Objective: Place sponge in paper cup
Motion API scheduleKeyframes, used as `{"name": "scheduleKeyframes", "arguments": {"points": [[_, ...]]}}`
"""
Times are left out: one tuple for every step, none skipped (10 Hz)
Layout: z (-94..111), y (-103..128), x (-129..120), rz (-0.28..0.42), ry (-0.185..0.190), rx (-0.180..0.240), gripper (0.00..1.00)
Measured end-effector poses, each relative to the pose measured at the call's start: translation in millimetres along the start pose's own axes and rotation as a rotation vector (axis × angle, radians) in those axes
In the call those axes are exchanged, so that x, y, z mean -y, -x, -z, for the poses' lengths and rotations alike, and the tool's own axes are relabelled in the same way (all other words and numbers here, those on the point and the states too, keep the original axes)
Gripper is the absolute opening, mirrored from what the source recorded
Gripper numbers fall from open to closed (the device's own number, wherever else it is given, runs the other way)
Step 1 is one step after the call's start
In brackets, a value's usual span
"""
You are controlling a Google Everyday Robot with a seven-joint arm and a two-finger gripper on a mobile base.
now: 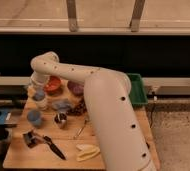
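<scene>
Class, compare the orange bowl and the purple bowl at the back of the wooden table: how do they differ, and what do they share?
Colour: the orange bowl is orange-red, the purple bowl dull violet. Position: the orange bowl sits further left, right beside the gripper; the purple bowl lies to its right, partly behind the white arm. View: the orange bowl's inside shows more fully than the purple bowl's. Both stand upright near the far edge of the table.
</scene>
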Motion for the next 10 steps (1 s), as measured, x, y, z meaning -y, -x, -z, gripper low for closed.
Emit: {"name": "scheduleKeyframes", "arguments": {"points": [[-0.5, 0.5, -1.2, 0.001, 0.002, 0.002, 0.80], [-1.4, 1.3, -3.1, 0.003, 0.005, 0.005, 0.80], [-0.4, 1.1, -3.0, 0.003, 0.004, 0.009, 0.80], [1.6, 0.9, -2.0, 0.003, -0.001, 0.016, 0.80], [11.5, 4.5, -1.4, 0.006, -0.015, 0.040, 0.80], [20.7, 7.5, -0.9, 0.010, -0.028, 0.054, 0.80], [33.5, 12.2, 0.2, 0.018, -0.046, 0.070, 0.80], [52.6, 20.0, 1.0, 0.024, -0.071, 0.092, 0.80], [67.5, 25.6, 2.9, 0.026, -0.092, 0.107, 0.80], [68.8, 24.4, 4.9, 0.024, -0.096, 0.107, 0.80]]}}
